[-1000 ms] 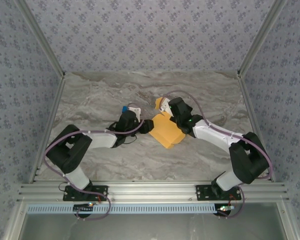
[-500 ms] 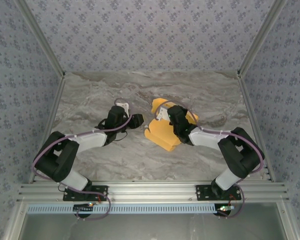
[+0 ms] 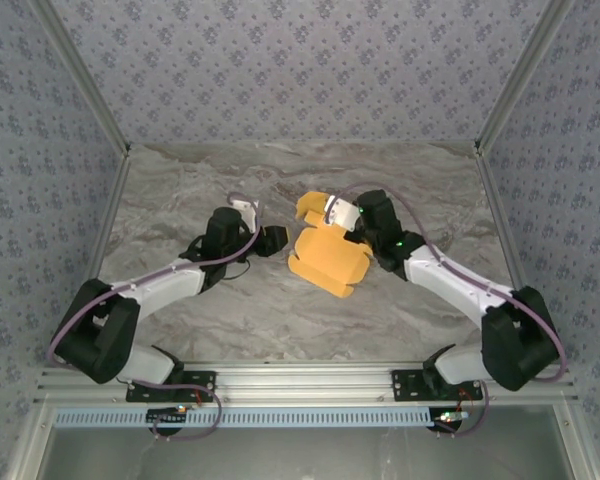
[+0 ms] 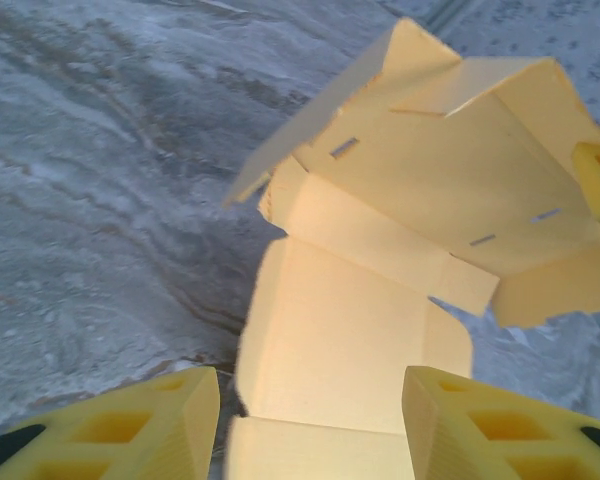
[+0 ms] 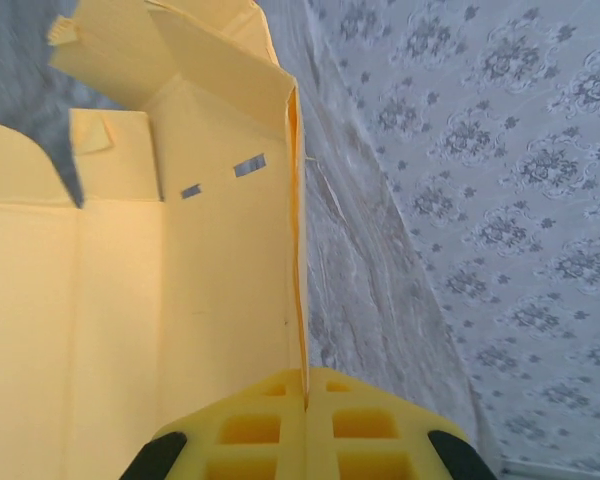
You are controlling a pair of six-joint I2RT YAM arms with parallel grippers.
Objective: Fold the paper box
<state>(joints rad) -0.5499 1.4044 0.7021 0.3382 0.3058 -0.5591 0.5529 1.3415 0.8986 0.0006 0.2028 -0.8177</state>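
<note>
Sitting near the centre of the grey marble-pattern tabletop: the yellow-orange thin-card paper box, a half-folded die-cut sheet with slots. Its near panels lie flat and its far panel is raised. The yellow right fingers are pinched together on the edge of that upright panel. The yellow left fingers stand apart, gripping nothing, just beside the sheet's left end.

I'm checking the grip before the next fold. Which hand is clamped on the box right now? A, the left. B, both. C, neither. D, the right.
D: the right hand has its fingers shut on an edge of the box, while the left hand has its fingers standing well apart.
</note>
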